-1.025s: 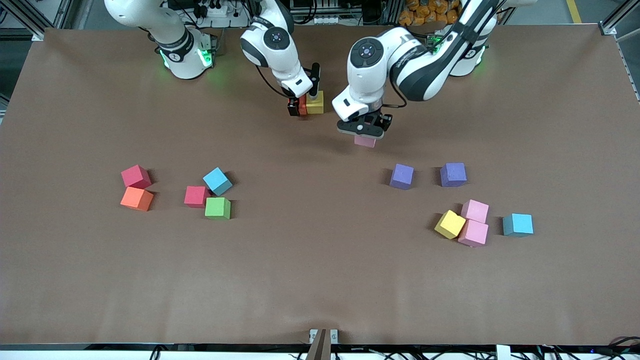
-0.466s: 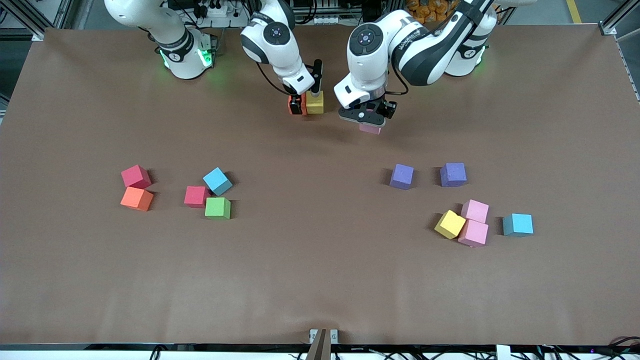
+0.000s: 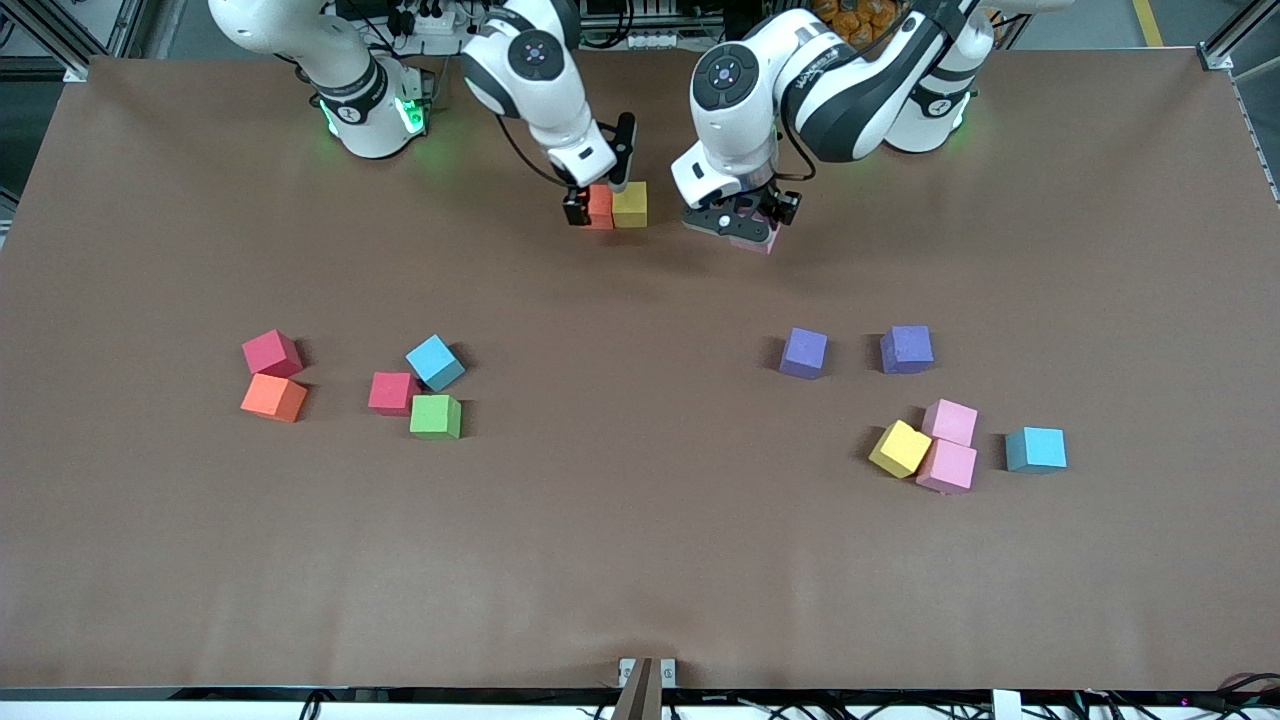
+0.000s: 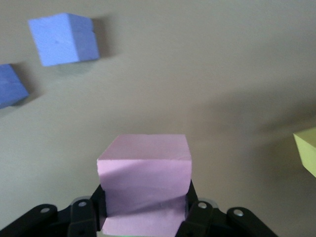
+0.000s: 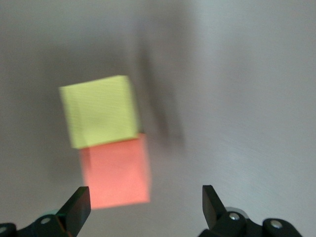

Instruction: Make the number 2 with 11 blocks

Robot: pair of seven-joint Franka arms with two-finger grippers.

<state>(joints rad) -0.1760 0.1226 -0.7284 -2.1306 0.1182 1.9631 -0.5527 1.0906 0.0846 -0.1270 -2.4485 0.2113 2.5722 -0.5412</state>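
1. Front view: left gripper (image 3: 745, 228) hangs over the table (image 3: 640, 560) near the robots' bases, clamped on a pink block (image 3: 757, 240).
2. Left wrist view: pink block (image 4: 144, 177) sits between both fingers (image 4: 88, 213).
3. Right gripper (image 3: 597, 200), jaws spread wide w/ nothing held, is over the orange block (image 3: 600, 207), which touches the yellow block (image 3: 630, 204) at its 3 o'clock in front view.
4. Two purple blocks (image 3: 804, 352) lie approx 5 o'clock from the left gripper, well apart from it.
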